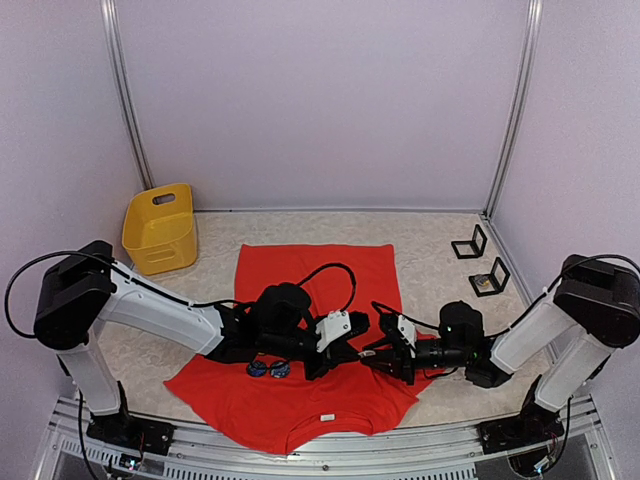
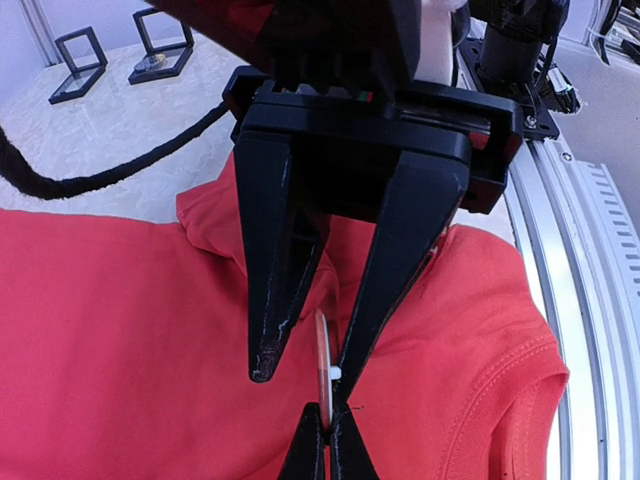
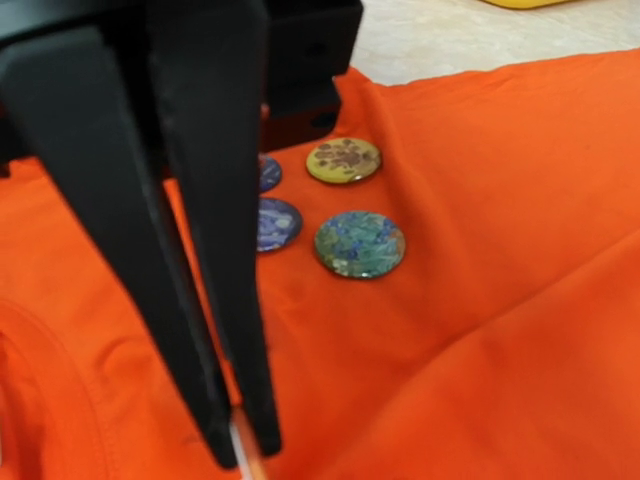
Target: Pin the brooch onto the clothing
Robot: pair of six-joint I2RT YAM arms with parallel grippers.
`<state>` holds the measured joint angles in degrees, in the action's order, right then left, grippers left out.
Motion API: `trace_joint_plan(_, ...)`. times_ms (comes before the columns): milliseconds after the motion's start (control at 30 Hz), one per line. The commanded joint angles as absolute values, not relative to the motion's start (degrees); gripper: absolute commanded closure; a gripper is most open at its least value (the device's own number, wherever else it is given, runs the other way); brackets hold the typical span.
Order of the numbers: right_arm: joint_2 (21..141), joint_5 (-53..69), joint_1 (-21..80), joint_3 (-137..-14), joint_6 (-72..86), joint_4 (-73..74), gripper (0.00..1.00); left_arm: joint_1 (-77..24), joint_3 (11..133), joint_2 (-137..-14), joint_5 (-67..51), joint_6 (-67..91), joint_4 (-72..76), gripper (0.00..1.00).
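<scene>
The clothing (image 1: 300, 270), a red-orange T-shirt, lies flat with its neck toward the arms. The two grippers meet tip to tip over its lower right part. My left gripper (image 2: 328, 432) is shut on the rim of a round brooch (image 2: 321, 350), held on edge just above the cloth. Facing it, my right gripper (image 2: 305, 378) stands open astride the brooch. One of its fingers touches the brooch's back by a small white nub, and the other is clear of the face. In the right wrist view the left gripper's fingers (image 3: 235, 300) fill the left side. My right fingertips are out of that frame.
Several loose brooches lie on the shirt left of the grippers, among them a green one (image 3: 360, 243) and a yellow one (image 3: 343, 160). A yellow bin (image 1: 160, 228) stands at the back left. Two black stands (image 1: 469, 243) sit at the back right. The metal front rail (image 2: 590, 300) runs close by.
</scene>
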<state>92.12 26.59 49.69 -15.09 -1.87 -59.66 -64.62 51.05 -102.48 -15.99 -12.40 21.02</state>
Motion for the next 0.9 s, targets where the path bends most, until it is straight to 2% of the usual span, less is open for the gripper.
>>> trace_joint_plan(0,90.13,24.46,47.80,-16.69,2.09,-58.47,0.76,-66.56,50.88,-100.81,-18.04,-14.53,20.32,1.00)
trace_joint_plan(400,89.57,25.05,45.05,-15.64,6.90,-59.67,0.82,-66.97,50.15,-100.48,-16.45,-14.33,20.19,1.00)
trace_joint_plan(633,88.86,25.96,44.90,-14.70,6.39,-60.17,0.79,-66.97,49.43,-100.06,-14.71,-13.91,20.51,1.00)
trace_joint_plan(700,88.93,26.54,44.89,-15.05,5.98,-59.86,0.74,-67.07,49.49,-100.10,-14.85,-13.77,20.64,1.00)
trace_joint_plan(767,88.63,28.53,44.84,-15.30,4.99,-58.87,0.60,-67.06,49.48,-100.11,-14.34,-13.71,20.78,1.00)
trace_joint_plan(867,86.53,29.84,44.85,-14.94,3.31,-56.76,0.53,-67.08,49.11,-100.11,-11.47,-13.62,21.49,1.00)
